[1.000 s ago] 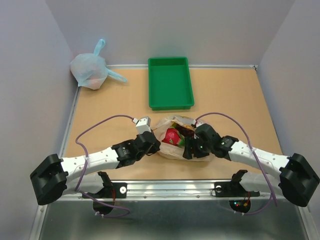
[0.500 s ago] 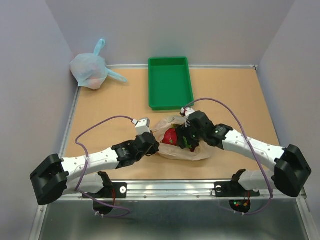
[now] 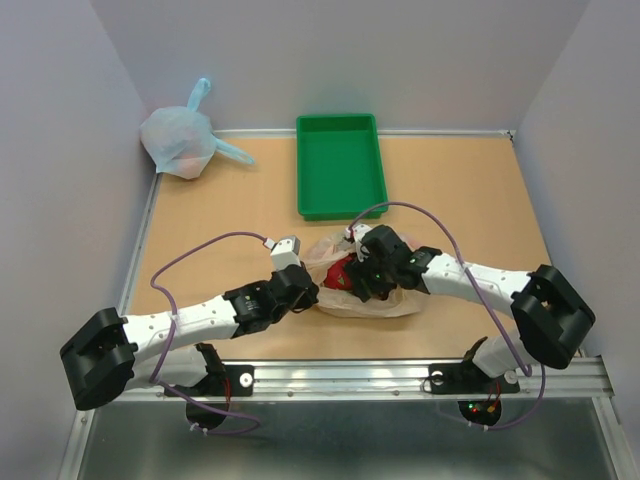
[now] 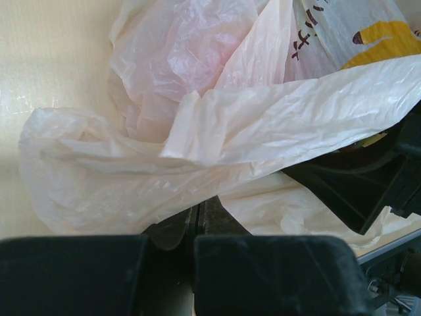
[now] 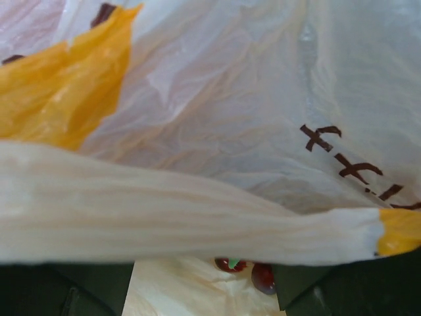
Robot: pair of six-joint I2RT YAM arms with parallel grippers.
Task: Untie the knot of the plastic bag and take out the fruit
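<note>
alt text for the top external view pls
A peach plastic bag lies on the table with the left end effector at its left side and the right end effector over its mouth beside a red fruit. Behind are a green tray and a pale blue bag.

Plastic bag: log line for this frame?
plastic bag: mouth open | left gripper: shut on bag edge | right gripper: open, in bag mouth | fruit: inside bag

1. The left arm (image 3: 190, 322) and right arm (image 3: 480, 282) are showing white shells between bulky black joints.
2. Thin purple cables (image 3: 230, 234) are looping along both.
3. Small red and green lights (image 3: 478, 406) are glowing at bottom right.
</note>
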